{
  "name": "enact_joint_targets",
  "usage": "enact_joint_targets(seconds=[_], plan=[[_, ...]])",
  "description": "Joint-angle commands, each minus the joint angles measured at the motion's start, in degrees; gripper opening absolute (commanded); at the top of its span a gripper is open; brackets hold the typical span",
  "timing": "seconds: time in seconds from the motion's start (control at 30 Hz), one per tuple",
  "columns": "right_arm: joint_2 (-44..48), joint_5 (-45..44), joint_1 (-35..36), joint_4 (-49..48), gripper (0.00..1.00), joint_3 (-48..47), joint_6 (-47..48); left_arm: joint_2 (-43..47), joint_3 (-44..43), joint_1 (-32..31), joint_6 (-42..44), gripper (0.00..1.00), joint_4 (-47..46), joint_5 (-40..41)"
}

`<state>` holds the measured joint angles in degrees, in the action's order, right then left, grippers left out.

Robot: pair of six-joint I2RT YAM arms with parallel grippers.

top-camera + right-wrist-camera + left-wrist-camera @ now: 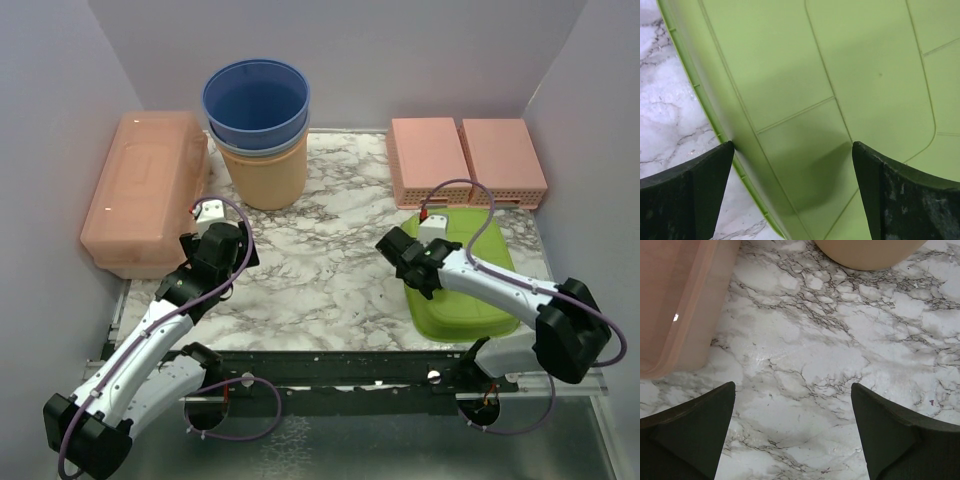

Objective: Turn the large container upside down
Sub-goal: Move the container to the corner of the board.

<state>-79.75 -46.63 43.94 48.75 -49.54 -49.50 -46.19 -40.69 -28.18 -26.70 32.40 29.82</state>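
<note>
The large salmon-pink translucent container (145, 190) lies along the table's left edge, a flat face with a recessed panel facing up. It also shows at the left of the left wrist view (675, 300). My left gripper (222, 250) is open and empty just right of it, over bare marble (792, 387), and does not touch it. My right gripper (405, 258) is open and empty over the left edge of a flat green tray (465, 275). In the right wrist view (792, 145) its jaws straddle the tray's rim (715, 120).
A blue bucket (257, 105) is nested in a tan bucket (268, 172) at the back, just right of the large container; the tan bucket's base shows in the left wrist view (870, 252). Two pink perforated boxes (465, 160) stand at the back right. Grey walls enclose the table.
</note>
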Motion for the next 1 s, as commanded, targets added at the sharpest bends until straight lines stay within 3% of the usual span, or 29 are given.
enact_joint_targets(seconds=[0.0,0.37,0.5,0.7,0.97], plan=[[5.2,1.0,-3.0,-2.6,1.0,1.7,0.3,-0.2,0.2,0.3,0.4,0.99,-0.7,-0.3],[3.6,10.2,-3.9,-6.4,1.0,-6.6,9.7,-1.3,0.0,1.3,0.6,0.99,-0.7,-0.5],[-0.9,5.7,-3.9,-8.3,1.0,-8.3,10.8,-1.1,0.1,1.4,0.5,0.99,-0.8,-0.5],[-12.2,-2.2,-4.6,-2.6,1.0,-12.5,6.3,-1.3,0.1,1.5,0.5,0.99,-0.7,-0.7],[-10.7,-1.8,-9.1,-3.7,1.0,-9.5,5.2,-0.7,0.2,1.5,0.6,0.99,-0.8,-0.7]])
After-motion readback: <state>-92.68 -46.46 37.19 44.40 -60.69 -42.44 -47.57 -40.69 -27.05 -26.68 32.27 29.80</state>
